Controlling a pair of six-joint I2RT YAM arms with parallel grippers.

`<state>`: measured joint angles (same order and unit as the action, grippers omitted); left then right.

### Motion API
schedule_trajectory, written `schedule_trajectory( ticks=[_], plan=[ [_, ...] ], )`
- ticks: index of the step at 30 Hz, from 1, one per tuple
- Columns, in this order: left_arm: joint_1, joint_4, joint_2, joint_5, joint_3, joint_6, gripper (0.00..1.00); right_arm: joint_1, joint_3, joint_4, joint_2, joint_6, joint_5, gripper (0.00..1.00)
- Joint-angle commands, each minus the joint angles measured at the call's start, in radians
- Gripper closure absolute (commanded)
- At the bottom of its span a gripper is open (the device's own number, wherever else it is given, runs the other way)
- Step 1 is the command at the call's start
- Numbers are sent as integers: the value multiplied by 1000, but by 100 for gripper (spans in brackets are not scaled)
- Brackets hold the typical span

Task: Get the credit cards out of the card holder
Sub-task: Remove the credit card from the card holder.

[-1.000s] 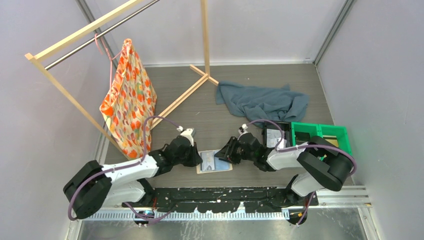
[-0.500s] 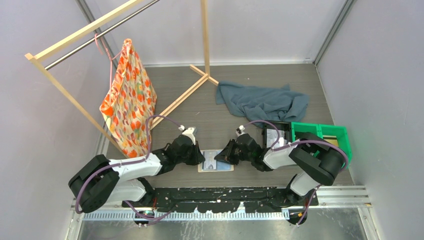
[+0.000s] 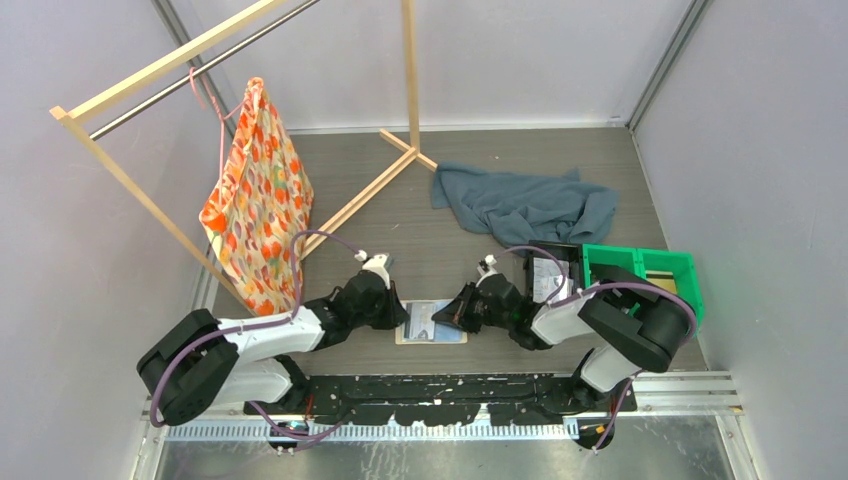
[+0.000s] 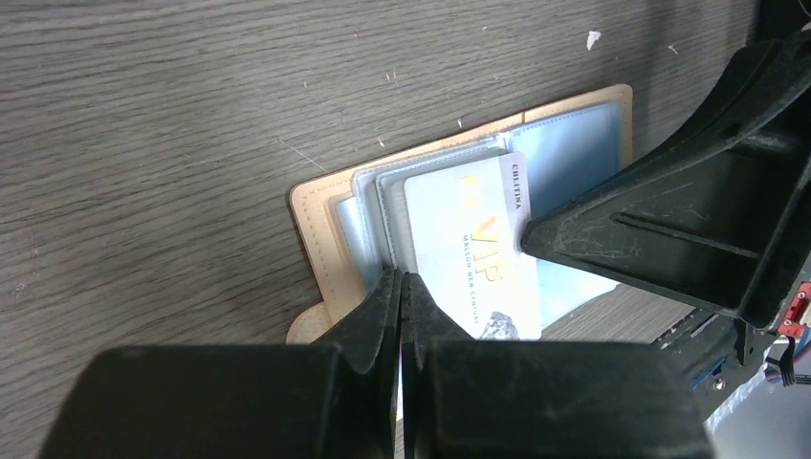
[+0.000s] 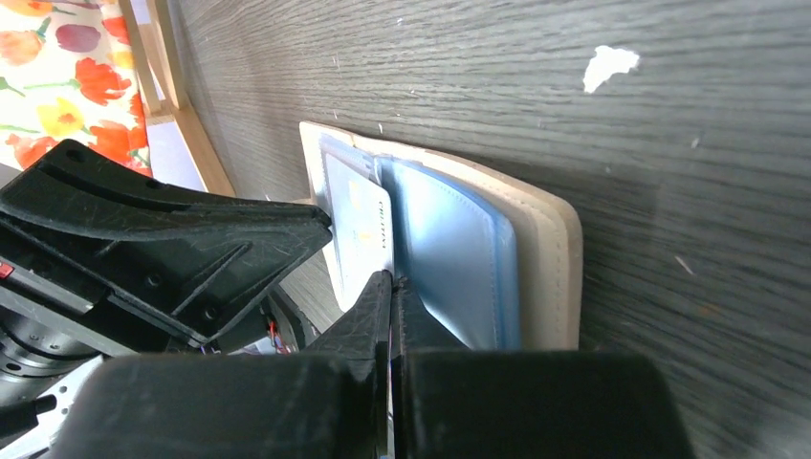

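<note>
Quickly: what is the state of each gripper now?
Left gripper: closed, tips at the card holder's pocket edge; grip cannot be told.
Right gripper: closed, seemingly pinching the card's edge.

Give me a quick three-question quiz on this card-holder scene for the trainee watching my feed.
1. True or false: the card holder lies open on the table.
2. What is printed in gold on the top card? A) VIP B) GOLD C) BANK
3. Fill in: the left claw and the right claw are both ____.
Key: 1 true; 2 A; 3 shut.
</note>
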<state>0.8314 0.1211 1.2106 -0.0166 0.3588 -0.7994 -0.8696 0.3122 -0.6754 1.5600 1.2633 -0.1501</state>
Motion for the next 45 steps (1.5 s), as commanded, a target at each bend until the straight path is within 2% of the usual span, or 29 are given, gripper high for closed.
schedule_trajectory(
  ticks=[1, 15, 16, 18, 20, 24, 29, 31, 33, 42, 45],
  plan=[
    [-2, -94, 29, -60, -17, 15, 100, -6, -39, -18, -45, 2, 52, 99],
    [-2, -88, 58, -48, -9, 29, 99, -2, -65, 59, -131, -35, 74, 99],
    [-2, -88, 60, -45, -9, 31, 99, 1, -61, 59, -130, -39, 62, 98],
    [-2, -87, 62, -41, -6, 36, 99, 0, -53, 43, -118, -45, 38, 80],
    [-2, -86, 69, -34, -3, 44, 99, 1, -53, 15, -102, -42, 26, 68],
    [-2, -85, 84, -22, 3, 49, 99, 1, -51, -16, -69, -35, 16, 59],
    [-2, -83, 90, -14, 8, 55, 99, 0, -54, -72, -27, -15, 11, 56],
    [-2, -79, 93, -12, 8, 55, 99, 1, -59, -91, -15, -7, 13, 58],
    [-2, -73, 97, -12, 8, 56, 99, 1, -67, -115, -6, 3, 19, 64],
    [-2, -81, 98, -19, 14, 60, 100, 2, -86, -105, -29, 15, 32, 99],
    [-2, -99, 79, -28, 11, 60, 99, 1, -111, -65, -84, 13, 53, 99]
  ],
)
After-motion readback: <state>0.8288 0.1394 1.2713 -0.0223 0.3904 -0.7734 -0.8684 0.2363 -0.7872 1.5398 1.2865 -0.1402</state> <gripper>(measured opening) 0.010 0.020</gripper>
